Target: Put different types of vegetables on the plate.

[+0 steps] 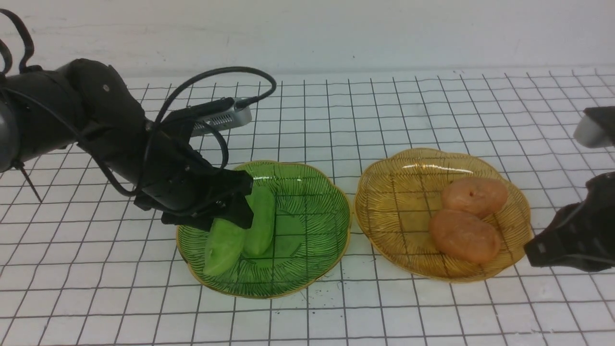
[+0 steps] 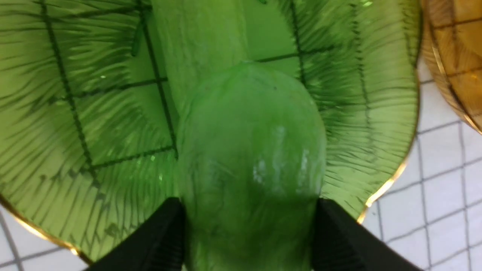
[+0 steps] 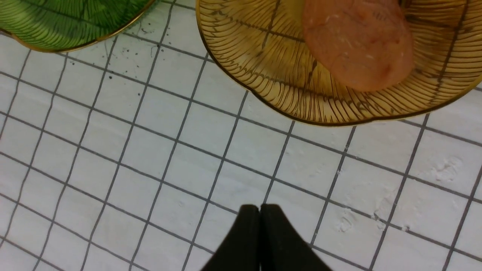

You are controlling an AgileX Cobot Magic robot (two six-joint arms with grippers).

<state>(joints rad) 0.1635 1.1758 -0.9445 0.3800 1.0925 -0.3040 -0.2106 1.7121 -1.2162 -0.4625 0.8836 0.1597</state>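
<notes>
Two light-green vegetables lie in the green plate (image 1: 312,202). My left gripper (image 1: 230,216) reaches in from the left, and its black fingers (image 2: 165,233) press both sides of the nearer green piece (image 1: 223,247), seen large in the left wrist view (image 2: 248,150). The second green piece (image 1: 260,221) lies alongside it (image 2: 199,37). Two orange-brown oval vegetables (image 1: 474,196) (image 1: 464,235) rest in the amber plate (image 1: 399,192); the nearer one shows in the right wrist view (image 3: 356,41). My right gripper (image 1: 533,252) hovers shut and empty over the table by that plate's near right rim (image 3: 260,207).
Both plates stand side by side on a white table with a dark grid (image 1: 307,317), rims almost touching. A pale wall (image 1: 307,33) closes the back edge. Small dark specks (image 3: 113,75) lie on the table between the plates.
</notes>
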